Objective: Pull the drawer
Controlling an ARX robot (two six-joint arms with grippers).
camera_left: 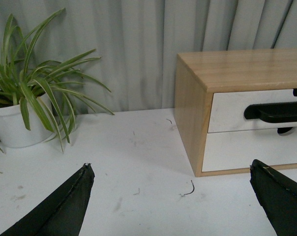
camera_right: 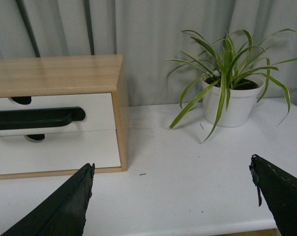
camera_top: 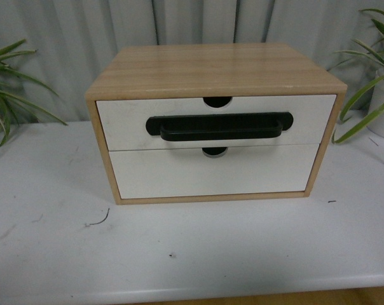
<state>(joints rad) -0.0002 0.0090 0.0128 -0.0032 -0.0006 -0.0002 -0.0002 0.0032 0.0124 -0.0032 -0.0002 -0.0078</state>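
Observation:
A wooden cabinet [camera_top: 211,67] stands on the white table, holding two white-fronted drawers. The upper drawer [camera_top: 122,117] has a long black bar handle [camera_top: 219,126] and a semicircular notch in its top edge; it sits flush, shut. In the left wrist view the drawer [camera_left: 227,110] and handle [camera_left: 279,112] lie off to one side of my open left gripper [camera_left: 170,169], which hovers over bare table. My open right gripper [camera_right: 172,167] also holds nothing; the drawer [camera_right: 97,105] and handle [camera_right: 38,118] show beside it. Neither arm appears in the front view.
A plain lower drawer [camera_top: 211,171] without a handle sits under the upper one. Potted plants stand on either side: one [camera_left: 20,113] left of the cabinet, one [camera_right: 227,98] right of it. The table's front edge [camera_top: 243,286] runs well in front of the cabinet.

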